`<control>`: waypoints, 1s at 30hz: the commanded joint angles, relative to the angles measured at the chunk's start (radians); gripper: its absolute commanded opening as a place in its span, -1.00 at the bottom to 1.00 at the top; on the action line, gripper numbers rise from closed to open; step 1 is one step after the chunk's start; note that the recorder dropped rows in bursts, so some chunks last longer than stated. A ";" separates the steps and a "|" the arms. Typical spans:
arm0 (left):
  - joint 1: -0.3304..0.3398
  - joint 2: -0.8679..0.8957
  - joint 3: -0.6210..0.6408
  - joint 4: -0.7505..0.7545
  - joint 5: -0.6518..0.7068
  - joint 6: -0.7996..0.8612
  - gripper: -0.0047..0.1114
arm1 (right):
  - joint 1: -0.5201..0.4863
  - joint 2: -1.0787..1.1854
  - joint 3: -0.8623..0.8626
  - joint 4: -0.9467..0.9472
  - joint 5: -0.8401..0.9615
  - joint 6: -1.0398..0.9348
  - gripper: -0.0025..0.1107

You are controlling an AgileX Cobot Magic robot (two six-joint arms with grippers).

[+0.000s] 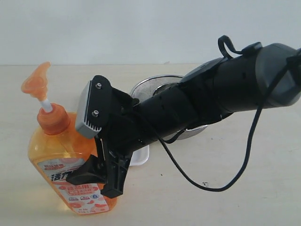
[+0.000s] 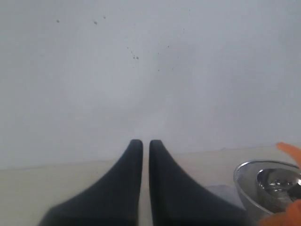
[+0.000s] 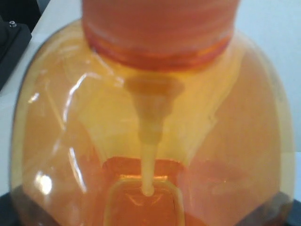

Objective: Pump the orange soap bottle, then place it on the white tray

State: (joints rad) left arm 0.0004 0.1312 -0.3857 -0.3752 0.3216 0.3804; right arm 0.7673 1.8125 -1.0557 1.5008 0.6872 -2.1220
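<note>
- This looks like a robot test room, not a home.
- A big black robot arm (image 1: 211,94) with a loose black cable (image 1: 216,189) reaches over a plain pale table (image 1: 263,188).
- The far wall (image 1: 141,28) is bare and white.
- The orange soap bottle (image 1: 51,155) and a steel bowl (image 1: 150,84) are on the table.

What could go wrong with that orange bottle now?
The right jaws pinch the smooth bottle low down, so it could slip or tip. The tray is mostly hidden behind the arm, close to a steel bowl; the bottle might land on its rim or bump the bowl.
</note>
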 commanded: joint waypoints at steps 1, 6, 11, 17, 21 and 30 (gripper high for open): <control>0.005 0.003 -0.027 -0.022 -0.048 0.028 -0.84 | 0.000 -0.015 -0.013 0.033 0.038 -0.007 -0.96; 0.005 0.009 -0.033 -0.163 -0.067 0.028 -0.84 | 0.000 -0.004 -0.013 0.033 0.038 -0.007 -0.96; 0.005 0.141 -0.041 -0.270 -0.024 0.174 -0.84 | 0.000 0.015 -0.013 0.033 0.063 -0.007 -0.96; 0.005 0.360 -0.156 -0.577 0.125 0.686 -0.84 | 0.000 0.013 -0.013 0.026 0.070 -0.007 -0.96; 0.005 0.524 -0.272 -0.786 0.227 0.991 -0.84 | 0.000 0.013 -0.013 0.026 0.075 -0.007 -0.96; 0.005 0.930 -0.548 -0.869 0.592 1.155 -0.84 | 0.000 0.013 -0.013 0.024 0.079 -0.007 -0.96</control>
State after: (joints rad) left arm 0.0004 0.9668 -0.8682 -1.2236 0.8122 1.5134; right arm 0.7673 1.8339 -1.0566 1.5049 0.7321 -2.1220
